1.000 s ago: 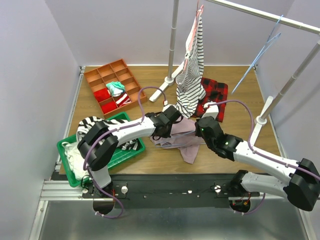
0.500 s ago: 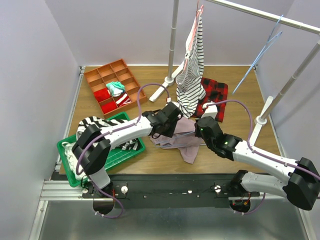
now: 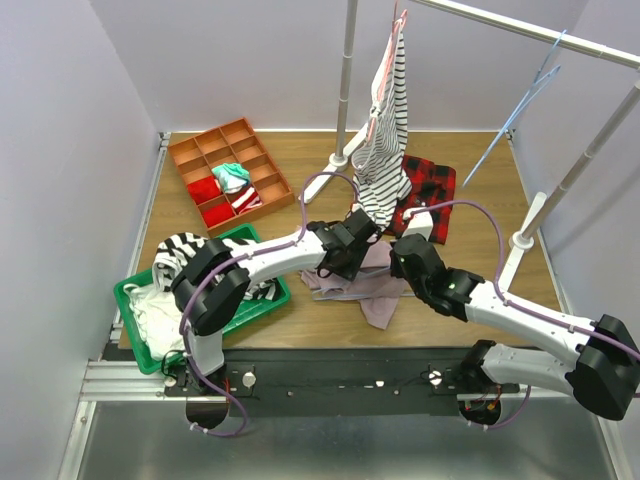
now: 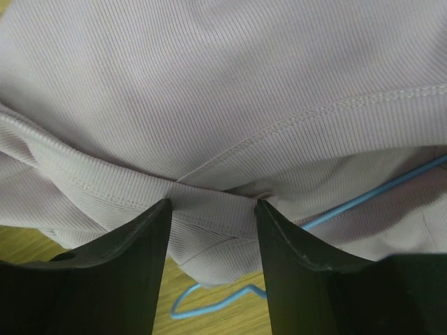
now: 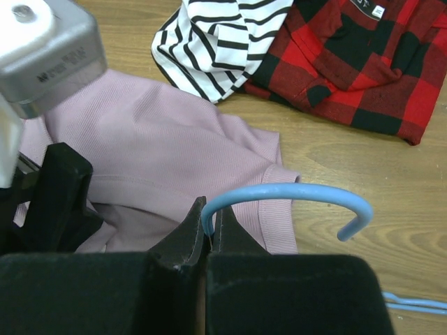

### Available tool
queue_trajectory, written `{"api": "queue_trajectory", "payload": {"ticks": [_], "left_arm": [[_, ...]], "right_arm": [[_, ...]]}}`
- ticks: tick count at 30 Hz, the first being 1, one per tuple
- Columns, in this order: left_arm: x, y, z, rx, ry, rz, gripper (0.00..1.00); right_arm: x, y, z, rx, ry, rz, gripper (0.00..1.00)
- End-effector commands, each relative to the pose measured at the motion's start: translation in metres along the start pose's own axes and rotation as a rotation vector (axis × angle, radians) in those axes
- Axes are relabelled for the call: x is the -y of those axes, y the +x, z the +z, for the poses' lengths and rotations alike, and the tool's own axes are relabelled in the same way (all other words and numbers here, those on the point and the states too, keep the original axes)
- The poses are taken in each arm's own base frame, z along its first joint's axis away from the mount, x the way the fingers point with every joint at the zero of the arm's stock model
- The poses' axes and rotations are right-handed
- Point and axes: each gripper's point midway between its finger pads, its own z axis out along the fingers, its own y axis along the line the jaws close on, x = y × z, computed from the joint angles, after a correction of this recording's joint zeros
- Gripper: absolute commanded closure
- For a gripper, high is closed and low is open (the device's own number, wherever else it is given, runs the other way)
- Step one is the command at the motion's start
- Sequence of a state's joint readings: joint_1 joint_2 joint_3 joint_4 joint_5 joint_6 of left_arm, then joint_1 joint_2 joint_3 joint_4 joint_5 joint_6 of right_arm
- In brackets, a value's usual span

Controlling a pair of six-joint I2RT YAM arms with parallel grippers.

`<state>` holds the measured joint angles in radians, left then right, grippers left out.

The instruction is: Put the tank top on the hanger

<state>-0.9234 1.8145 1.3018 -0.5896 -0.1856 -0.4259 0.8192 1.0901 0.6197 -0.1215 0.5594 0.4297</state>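
The dusty-pink tank top (image 3: pixel 355 290) lies crumpled on the wooden table between the two arms. My left gripper (image 3: pixel 352 250) hovers over its left part. In the left wrist view it (image 4: pixel 213 206) is open, with slack ribbed fabric (image 4: pixel 223 105) lying across the gap between its fingers (image 4: pixel 133 258). Blue hanger wire (image 4: pixel 377 192) shows under the cloth. My right gripper (image 5: pixel 209 222) is shut on the light-blue hanger (image 5: pixel 293 192) just below its hook, at the tank top's (image 5: pixel 160 153) right edge. From above, part of the hanger shows against the cloth.
A striped shirt (image 3: pixel 385 130) hangs from the rack over a red plaid garment (image 3: pixel 425 195). A brown divider tray (image 3: pixel 230 175) stands at the back left, and a green basket (image 3: pixel 225 300) of clothes sits front left. Spare blue hangers (image 3: pixel 520 110) hang on the rail. Rack pole bases (image 3: pixel 520 240) stand right.
My left gripper has opened, is now closing on the tank top, and has shifted slightly. The right gripper has stayed shut on the hanger, almost still.
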Motion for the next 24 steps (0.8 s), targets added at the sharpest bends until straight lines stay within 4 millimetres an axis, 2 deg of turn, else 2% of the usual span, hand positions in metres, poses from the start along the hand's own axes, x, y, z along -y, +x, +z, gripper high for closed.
{"api": "queue_trajectory", "payload": {"ticks": [1, 4, 5, 6, 11, 16, 18, 20, 21, 22, 23, 24], "left_arm": [[0.006, 0.015, 0.01, -0.057, -0.004, 0.033, 0.44], [0.005, 0.017, 0.011, -0.054, -0.009, 0.017, 0.55], [0.003, 0.016, 0.01, -0.045, -0.021, 0.012, 0.68], [0.001, 0.017, 0.009, -0.043, -0.03, 0.004, 0.73], [-0.01, 0.002, -0.019, 0.04, -0.053, -0.037, 1.0], [-0.033, 0.0, -0.042, 0.103, -0.074, -0.115, 1.0], [-0.044, 0.004, -0.042, 0.107, -0.078, -0.145, 1.0], [-0.043, 0.004, -0.043, 0.104, -0.061, -0.13, 1.0], [-0.043, -0.001, -0.044, 0.108, -0.064, -0.132, 0.97], [-0.042, 0.002, -0.038, 0.087, -0.073, -0.13, 0.85], [-0.041, 0.0, -0.036, 0.088, -0.072, -0.135, 0.64], [-0.037, -0.005, -0.035, 0.094, -0.055, -0.141, 0.61]], "right_arm": [[0.0, 0.017, -0.002, -0.048, -0.004, 0.049, 0.99], [0.0, 0.018, -0.001, -0.05, -0.001, 0.051, 0.99], [-0.001, 0.018, -0.001, -0.049, -0.004, 0.052, 0.99], [0.0, 0.018, -0.001, -0.049, -0.003, 0.052, 0.99], [0.001, 0.018, -0.001, -0.046, 0.004, 0.053, 0.99], [0.001, 0.017, -0.001, -0.043, 0.008, 0.06, 0.99], [0.001, 0.016, -0.001, -0.042, 0.009, 0.061, 0.99], [0.0, 0.016, -0.001, -0.042, 0.004, 0.058, 0.99], [-0.001, 0.015, -0.001, -0.041, 0.0, 0.057, 0.99], [-0.002, 0.014, 0.0, -0.039, -0.001, 0.059, 0.99], [-0.001, 0.014, 0.0, -0.041, 0.001, 0.058, 0.99], [-0.002, 0.014, 0.0, -0.041, 0.0, 0.057, 0.99]]}}
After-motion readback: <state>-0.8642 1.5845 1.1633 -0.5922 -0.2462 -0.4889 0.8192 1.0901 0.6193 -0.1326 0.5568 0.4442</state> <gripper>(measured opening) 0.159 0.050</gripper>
